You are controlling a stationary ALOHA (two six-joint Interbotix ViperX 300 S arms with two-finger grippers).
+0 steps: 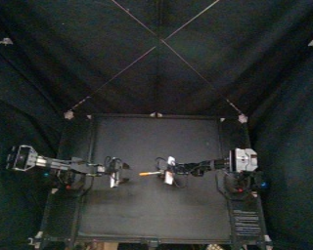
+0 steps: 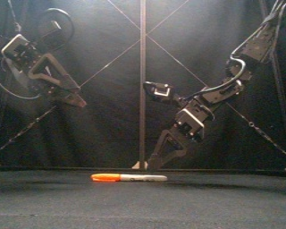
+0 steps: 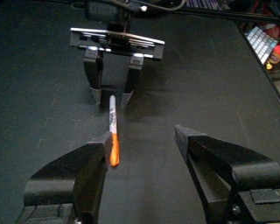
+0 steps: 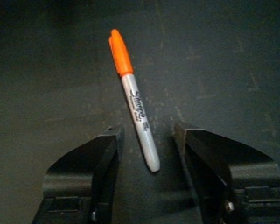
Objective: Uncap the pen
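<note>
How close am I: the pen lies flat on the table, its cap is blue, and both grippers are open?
Only the colour is wrong: the cap is orange, as the front view shows. The pen lies flat on the table, and the left gripper and right gripper are open.

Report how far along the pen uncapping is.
Done: nothing yet. The orange cap sits on the pen, which lies flat on the table. In hand: the right gripper is low at the pen's pale end, its open jaws either side of it. The left gripper is open and raised, clear of the cap. Left: grip both ends and pull the cap off.
</note>
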